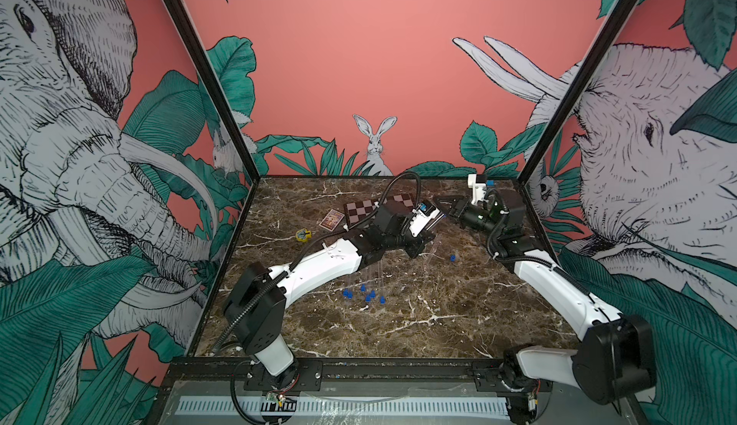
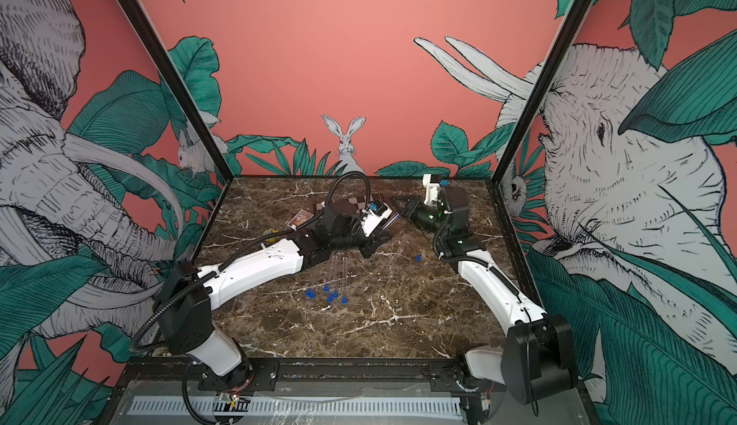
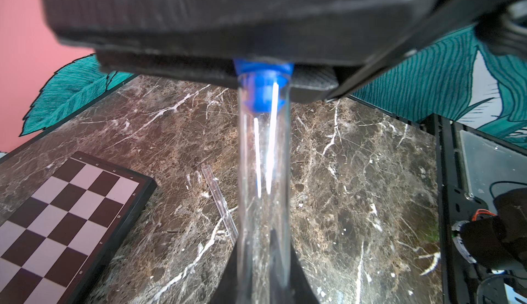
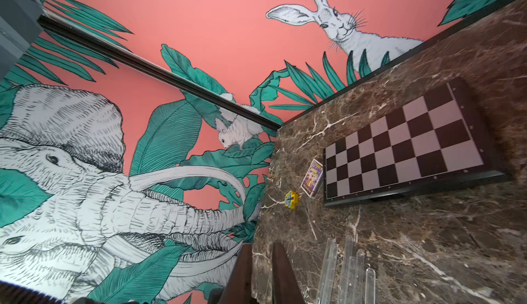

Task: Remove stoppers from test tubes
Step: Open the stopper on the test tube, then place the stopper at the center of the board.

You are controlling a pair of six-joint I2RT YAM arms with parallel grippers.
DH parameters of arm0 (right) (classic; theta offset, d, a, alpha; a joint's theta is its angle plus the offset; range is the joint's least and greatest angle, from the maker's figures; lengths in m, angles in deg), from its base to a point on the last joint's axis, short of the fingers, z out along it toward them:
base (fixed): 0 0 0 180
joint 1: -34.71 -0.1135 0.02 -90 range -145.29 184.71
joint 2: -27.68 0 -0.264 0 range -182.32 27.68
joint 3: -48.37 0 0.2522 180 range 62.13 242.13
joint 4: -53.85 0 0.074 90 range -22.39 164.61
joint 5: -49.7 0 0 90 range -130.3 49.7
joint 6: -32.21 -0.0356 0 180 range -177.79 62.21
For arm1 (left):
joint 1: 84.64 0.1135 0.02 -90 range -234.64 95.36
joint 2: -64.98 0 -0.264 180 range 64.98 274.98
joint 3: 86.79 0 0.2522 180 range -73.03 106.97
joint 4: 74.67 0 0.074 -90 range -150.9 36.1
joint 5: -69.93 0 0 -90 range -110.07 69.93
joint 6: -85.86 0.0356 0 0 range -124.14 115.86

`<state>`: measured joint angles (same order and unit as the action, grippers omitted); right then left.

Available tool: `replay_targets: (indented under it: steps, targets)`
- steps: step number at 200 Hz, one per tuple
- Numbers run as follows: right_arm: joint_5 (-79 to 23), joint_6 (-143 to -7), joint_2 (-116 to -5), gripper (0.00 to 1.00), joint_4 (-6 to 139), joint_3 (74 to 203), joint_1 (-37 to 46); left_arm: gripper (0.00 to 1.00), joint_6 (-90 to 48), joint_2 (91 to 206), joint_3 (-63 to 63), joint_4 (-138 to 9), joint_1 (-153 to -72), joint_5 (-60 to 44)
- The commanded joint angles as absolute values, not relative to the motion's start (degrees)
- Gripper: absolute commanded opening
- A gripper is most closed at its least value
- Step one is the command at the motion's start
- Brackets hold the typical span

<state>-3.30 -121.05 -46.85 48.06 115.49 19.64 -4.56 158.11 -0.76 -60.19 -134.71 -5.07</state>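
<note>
Your left gripper (image 3: pixel 265 285) is clenched round the lower part of a slim clear test tube (image 3: pixel 265 174) and holds it above the brown marble-patterned tabletop (image 3: pixel 356 174). Your right gripper (image 1: pixel 444 205) pinches the head of the bright-blue plastic stopper (image 3: pixel 263 68) at the tube's other end. In the left wrist view the stopper's stepped plug sits inside the tube's mouth.

The two claws meet toward the back of the table, right of centre, near the dark-and-pale checkered chessboard (image 1: pixel 359 211). On the marble near the held tube, a second clear tube (image 3: pixel 219 202) lies with its end open. A lone blue stopper (image 1: pixel 452 258) rests toward your right arm, well apart from the others.

Nearer you, in both top views, a cluster of blue stoppers (image 1: pixel 365 293) lies at the near ends of several clear tubes (image 2: pixel 339 273) fanned side by side. You cannot tell whether every one is plugged. Left of the chessboard sit a small illustrated card box (image 1: pixel 332 219) and a yellow toy piece (image 1: pixel 303 234).
</note>
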Motion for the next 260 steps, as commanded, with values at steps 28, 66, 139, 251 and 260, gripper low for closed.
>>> replay_targets:
  steps: [28,66,139,251,260]
  targets:
    - [-5.5,-129.2,-48.5,0.0,37.1,114.4,23.9,0.0,-4.7,155.9,-1.3,-59.4,-134.4,-4.7]
    - [-6.2,-127.1,-47.1,0.0,39.6,114.4,25.4,0.0,-4.5,155.2,-1.6,-59.3,-134.4,-4.8]
    - [-13.8,-110.0,-43.2,0.0,59.9,118.8,25.6,0.0,-4.8,154.8,-1.9,-59.2,-134.4,-5.3]
    - [-39.0,-91.6,-56.7,0.0,85.9,113.9,21.6,0.0,-4.3,154.3,-1.7,-57.0,-134.4,-7.0]
    - [-38.7,-92.0,-58.6,0.0,85.2,113.6,21.4,0.0,-4.4,154.3,-1.8,-57.0,-134.4,-7.0]
